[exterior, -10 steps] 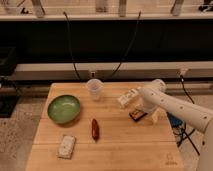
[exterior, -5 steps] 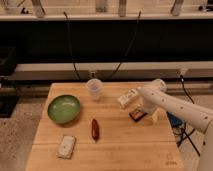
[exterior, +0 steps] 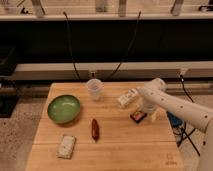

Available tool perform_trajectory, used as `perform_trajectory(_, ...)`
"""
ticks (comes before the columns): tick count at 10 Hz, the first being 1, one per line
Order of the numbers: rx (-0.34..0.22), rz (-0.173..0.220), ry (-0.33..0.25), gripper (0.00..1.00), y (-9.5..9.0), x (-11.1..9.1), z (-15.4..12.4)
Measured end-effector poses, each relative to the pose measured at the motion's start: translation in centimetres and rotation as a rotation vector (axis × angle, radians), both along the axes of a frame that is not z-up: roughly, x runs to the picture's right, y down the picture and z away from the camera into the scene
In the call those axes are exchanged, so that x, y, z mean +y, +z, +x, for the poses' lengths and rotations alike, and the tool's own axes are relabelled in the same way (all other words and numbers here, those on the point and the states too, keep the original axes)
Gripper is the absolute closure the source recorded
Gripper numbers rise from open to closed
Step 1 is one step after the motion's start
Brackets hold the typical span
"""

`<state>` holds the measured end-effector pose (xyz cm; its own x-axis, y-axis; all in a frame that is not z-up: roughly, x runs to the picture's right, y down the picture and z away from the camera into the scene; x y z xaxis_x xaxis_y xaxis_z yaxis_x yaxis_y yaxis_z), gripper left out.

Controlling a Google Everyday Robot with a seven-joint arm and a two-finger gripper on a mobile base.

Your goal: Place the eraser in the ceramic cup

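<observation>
1. Eraser (exterior: 138,116) placement is the job: the small dark block with an orange-brown stripe lies on the bench (exterior: 115,150) toward its right side, directly under the arm's end. It looks to be resting on the wood, though whether anything is touching it cannot be told.

2. Working from the left, a wide green bowl (exterior: 64,108) sits near the left edge, and a pale speckled flat block (exterior: 66,146) lies in front of it, close to the near edge. Both are well apart from the eraser and seem to play no part in the task.

3. Near the middle, a slim reddish-brown object (exterior: 94,128) lies lengthwise on the wood. Behind it, toward the back edge, stands the ceramic cup (exterior: 94,88), pale, upright and open-topped. It is well apart from the eraser, so a carry leftward and back will be needed.

4. Right of centre, a white oblong pack (exterior: 127,97) lies tilted, just beside the arm.

5. At the right, the white arm (exterior: 175,106) reaches in from the lower right corner, and the end effector (exterior: 145,111) hangs just above the eraser, probably lined up for a pick; how far it is open, and whether it has hold of anything, cannot be told.

6. Light wooden planks make up the bench. Behind it runs a dark wall band with a pale ledge, and two black cables (exterior: 70,45) hang down toward the back edge. The floor to the left is speckled.
</observation>
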<state>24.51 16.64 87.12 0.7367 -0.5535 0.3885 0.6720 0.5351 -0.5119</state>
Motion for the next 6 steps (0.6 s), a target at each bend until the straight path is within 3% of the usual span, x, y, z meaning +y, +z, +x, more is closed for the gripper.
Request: perform_trajectory(6,-0.042,-0.036,0.006,0.2,0.15,-0.58,-0.43)
